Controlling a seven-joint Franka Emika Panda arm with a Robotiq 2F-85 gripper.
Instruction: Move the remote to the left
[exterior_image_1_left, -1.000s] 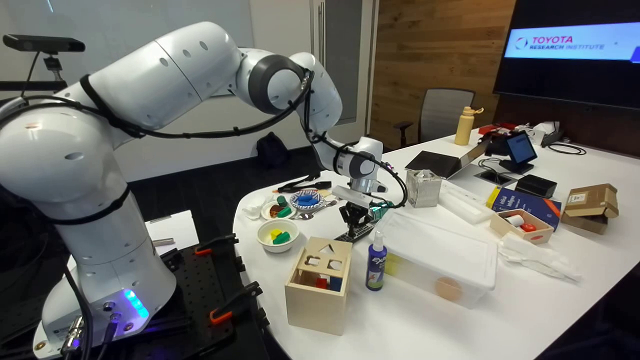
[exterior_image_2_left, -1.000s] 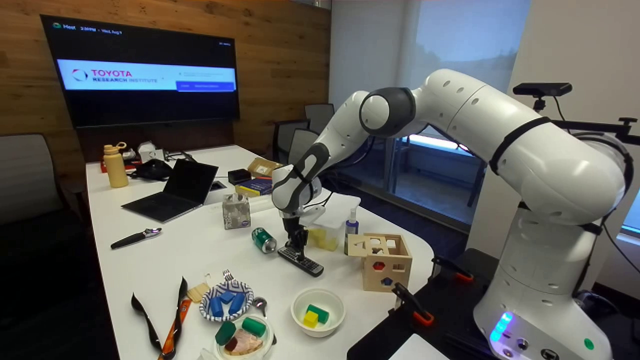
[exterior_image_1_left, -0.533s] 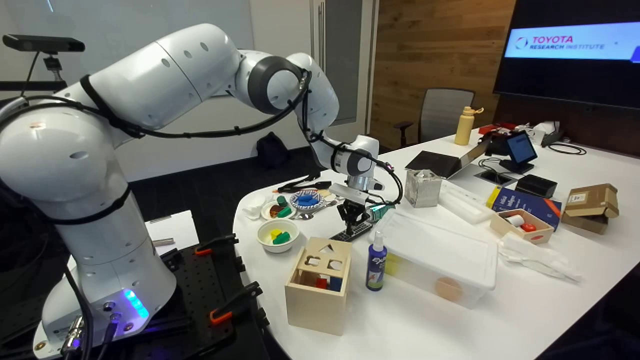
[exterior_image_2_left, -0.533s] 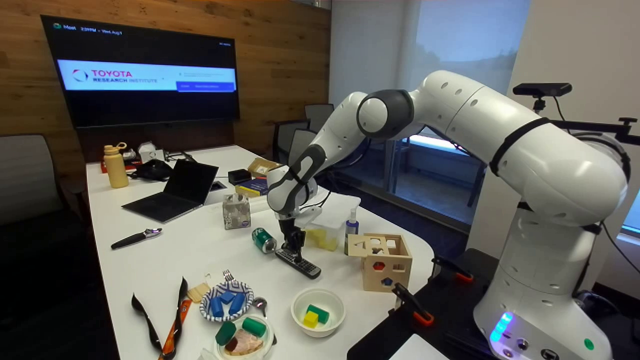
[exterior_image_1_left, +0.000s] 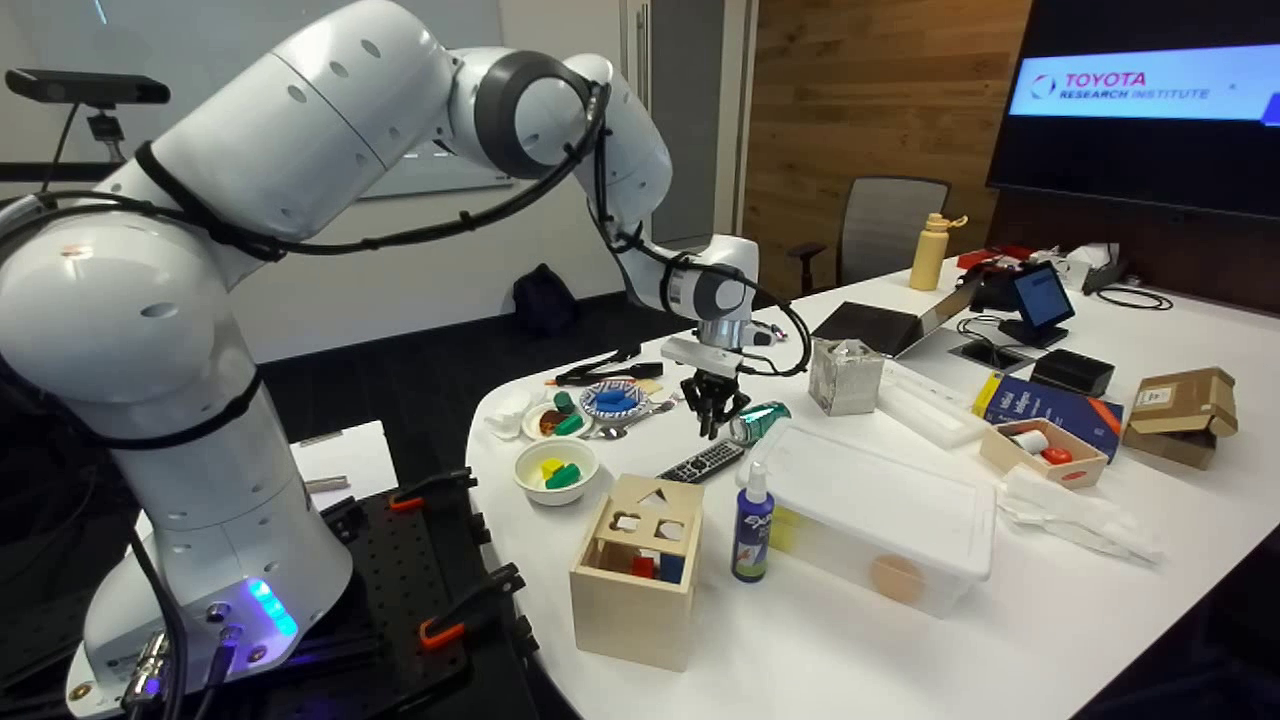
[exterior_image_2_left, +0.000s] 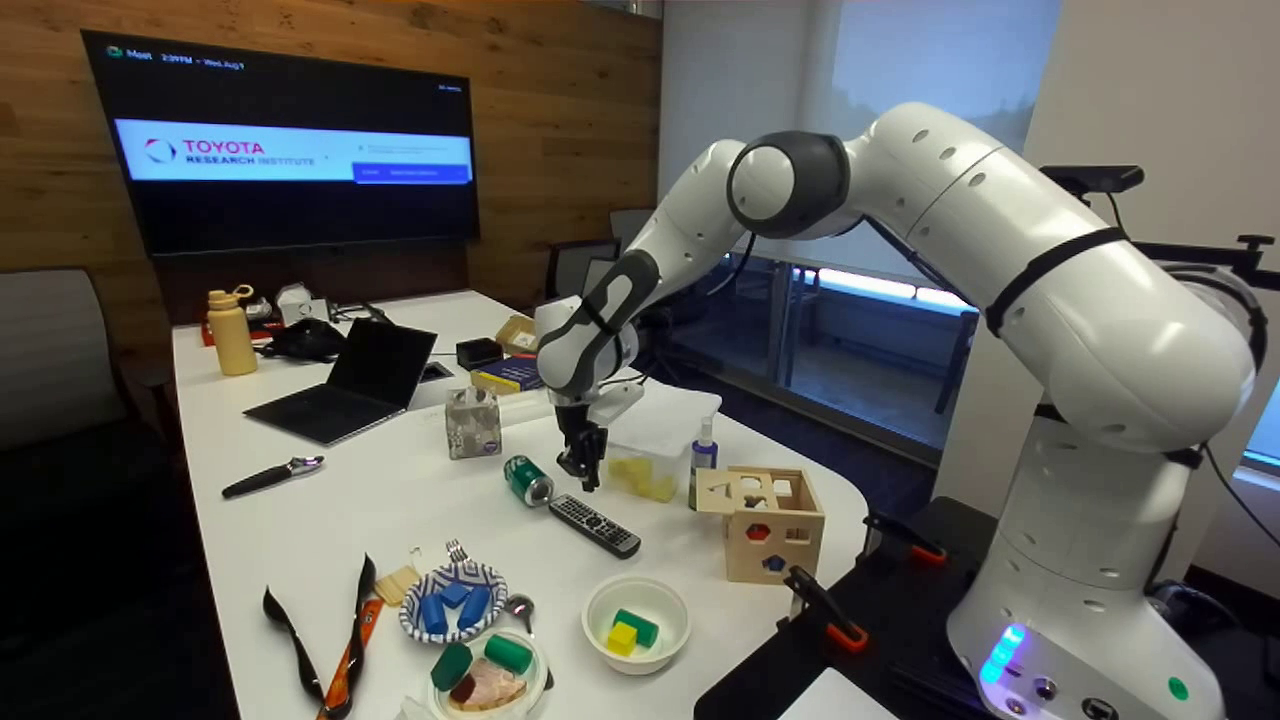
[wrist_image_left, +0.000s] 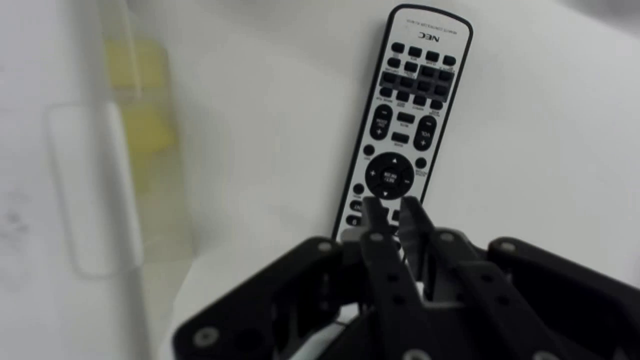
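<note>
I see the remote (wrist_image_left: 400, 125) (silver face, black buttons); above it, the fingers (wrist_image_left: 378, 260) I steer, slightly parted, hold nothing.

A glossy white Franka Emika Panda arm (exterior_image_1_left: 330, 110) with a black Robotiq gripper (wrist_image_left: 391, 202).
From here I see dark-grey joint rings (exterior_image_2_left: 815, 190), black straps (exterior_image_2_left: 1050, 263), a thick black cable (exterior_image_1_left: 420, 235) tied along the outside, a lit blue strip (exterior_image_2_left: 1002, 653) and a round green mark (exterior_image_2_left: 1178, 688) on the white base (exterior_image_2_left: 1120, 640), and pale screw heads (wrist_image_left: 205, 336) dotting the gripper's linkages (wrist_image_left: 245, 302).
</note>
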